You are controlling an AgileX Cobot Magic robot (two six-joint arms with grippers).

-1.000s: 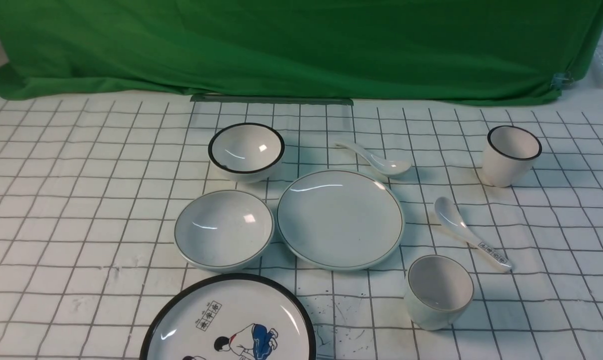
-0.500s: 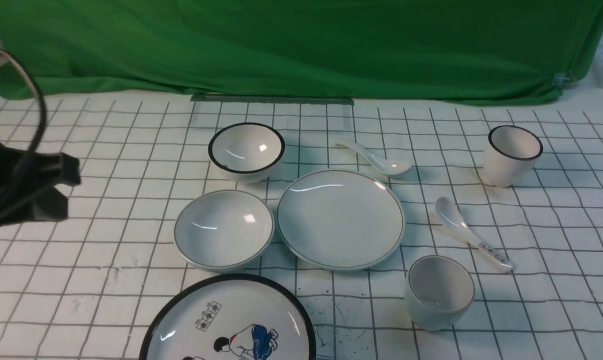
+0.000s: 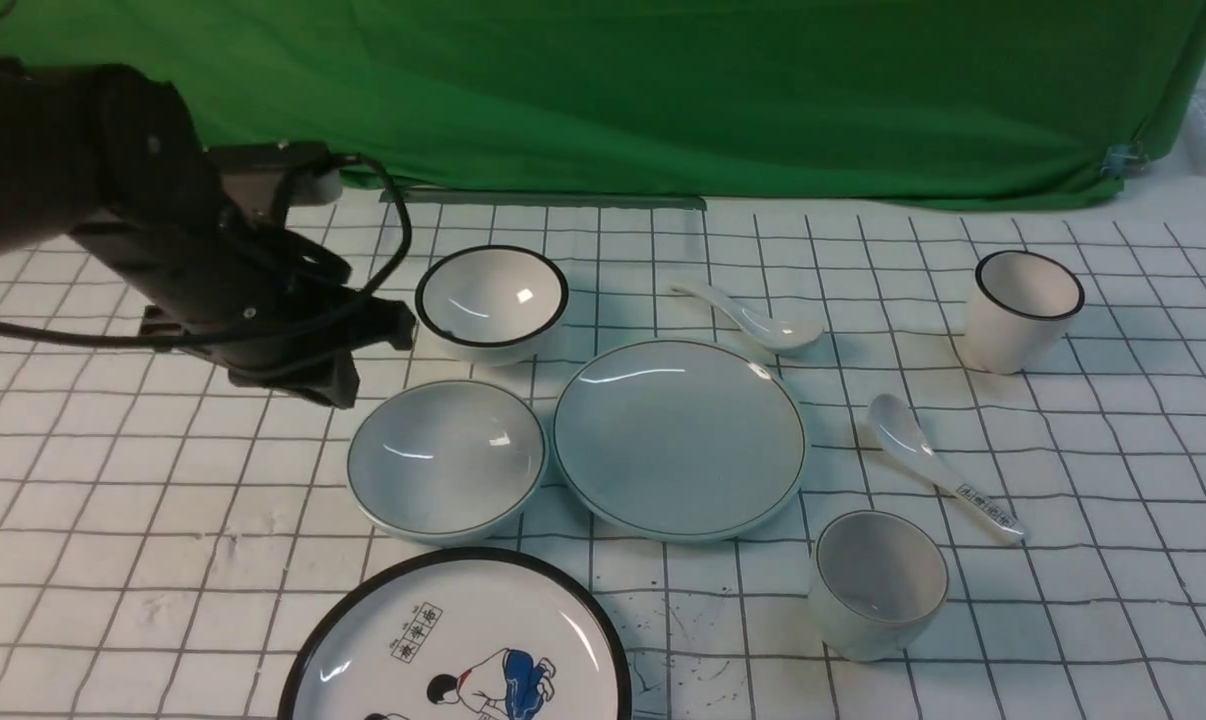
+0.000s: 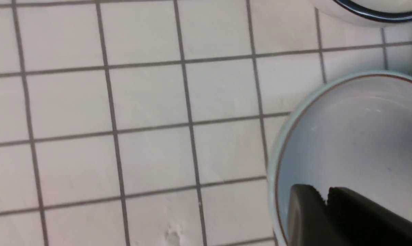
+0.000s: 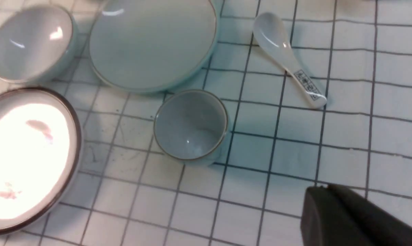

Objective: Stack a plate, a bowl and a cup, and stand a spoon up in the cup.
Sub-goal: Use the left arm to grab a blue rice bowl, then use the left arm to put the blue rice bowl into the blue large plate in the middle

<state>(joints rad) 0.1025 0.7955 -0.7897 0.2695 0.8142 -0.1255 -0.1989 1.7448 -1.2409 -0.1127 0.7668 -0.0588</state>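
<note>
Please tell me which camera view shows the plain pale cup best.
The right wrist view, because the cup appears there whole and larger, its inside open to sight. The front view also shows it whole, but smaller. The left wrist view does not show it.

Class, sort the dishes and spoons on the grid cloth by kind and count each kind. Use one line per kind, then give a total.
Plates: 2 (plain plate, black-rimmed plate)
Bowls: 2 (wide bowl, black-rimmed bowl)
Cups: 2 (short cup, black-rimmed cup)
Spoons: 2 (plain spoon, printed spoon)
Total: 8
</note>
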